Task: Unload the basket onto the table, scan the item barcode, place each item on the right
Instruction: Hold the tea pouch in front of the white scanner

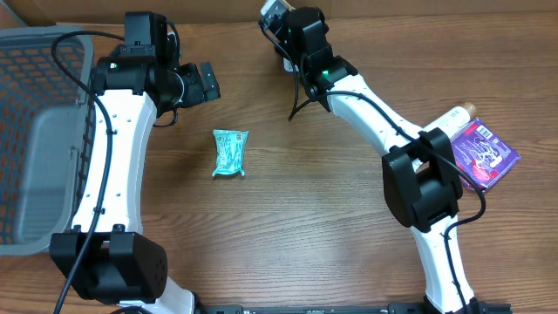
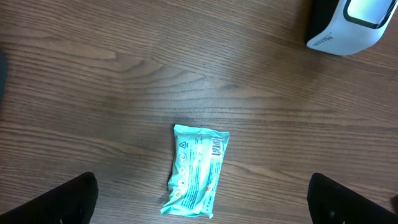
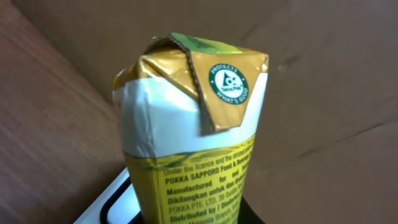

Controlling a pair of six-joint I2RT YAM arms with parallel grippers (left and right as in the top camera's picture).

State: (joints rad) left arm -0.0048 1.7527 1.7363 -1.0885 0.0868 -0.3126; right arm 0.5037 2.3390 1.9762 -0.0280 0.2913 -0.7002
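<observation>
Overhead: I see the left jaws spread wide above the desk (image 1: 331,218), near a teal packet (image 1: 230,153), with a basket (image 1: 52,78) at far left.
Left wrist: the packet lies flat, and a white scanner (image 2: 348,25) sits well apart.
Right wrist: the right jaws are clamped on the yellow drink carton (image 3: 193,124), which is held upright.

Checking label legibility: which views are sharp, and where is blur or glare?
Overhead: evenly lit, sharp, but packet print too small. Left wrist: packet fairly crisp, tool fingers dark and blurred in the corners. Right wrist: carton text readable, slightly soft; no strong glare.
</observation>
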